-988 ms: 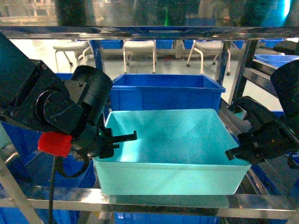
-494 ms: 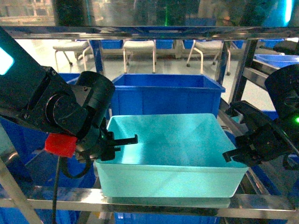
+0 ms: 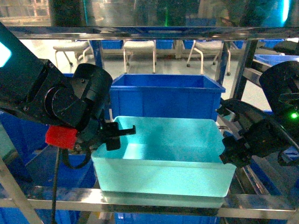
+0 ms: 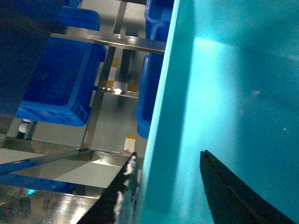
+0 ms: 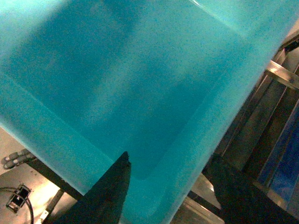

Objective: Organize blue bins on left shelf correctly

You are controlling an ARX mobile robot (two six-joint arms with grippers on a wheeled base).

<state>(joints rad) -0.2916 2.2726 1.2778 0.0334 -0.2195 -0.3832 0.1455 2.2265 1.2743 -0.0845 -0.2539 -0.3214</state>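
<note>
Both tools (image 3: 113, 136) (image 3: 227, 152) apparently straddle the turquoise bin's (image 3: 163, 175) side rims.

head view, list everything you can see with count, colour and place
turquoise bin: 1, light cyan, front centre of the rack, empty, straddled at both side walls
dark blue bin: 1, royal blue, directly behind the turquoise bin
more dark blue bins: several, partly hidden, far left and below
shelf rail: 1, shiny grey steel, across the front
white chairs: at least 3, background floor
left pincer: 1, black, straddling the bin's left wall
right pincer: 1, black, straddling the bin's right wall
</note>
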